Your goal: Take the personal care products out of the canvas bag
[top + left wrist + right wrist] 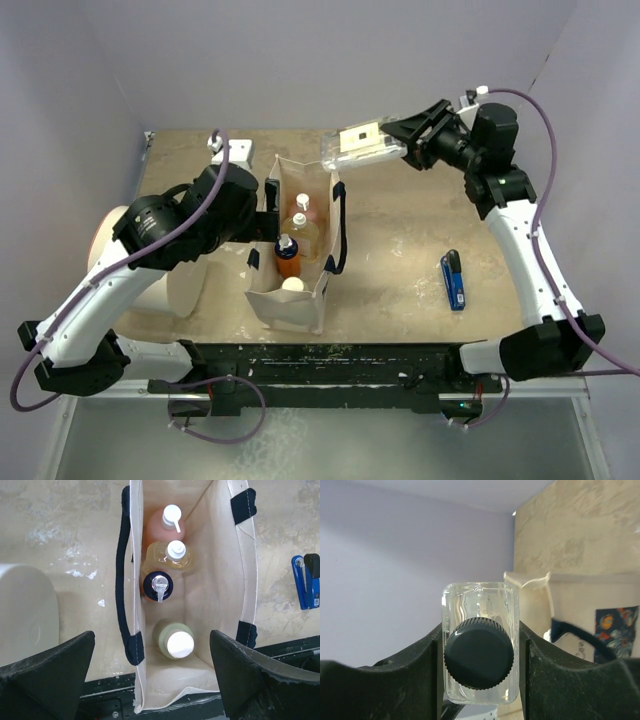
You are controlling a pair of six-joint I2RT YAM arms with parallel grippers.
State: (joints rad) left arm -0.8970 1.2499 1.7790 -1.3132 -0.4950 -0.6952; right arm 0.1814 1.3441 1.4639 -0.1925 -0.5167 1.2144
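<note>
The canvas bag (290,308) stands open mid-table with a row of bottles inside. From far to near they are a pink pump bottle (167,522), a clear yellowish white-capped one (172,555), an orange-and-dark-blue pump bottle (158,585) and an olive-green wide white-capped one (174,640). My left gripper (152,680) hangs open above the bag's near end, its fingers apart on either side of it. My right gripper (400,143) is shut on the clear black-capped bottle (480,600), held horizontally in the air beyond the bag's far right corner.
A large white cylinder (185,290) lies left of the bag, under my left arm. A flat blue-and-black tool (452,279) rests on the table right of the bag. The bag's black strap handles (122,580) hang over its long sides.
</note>
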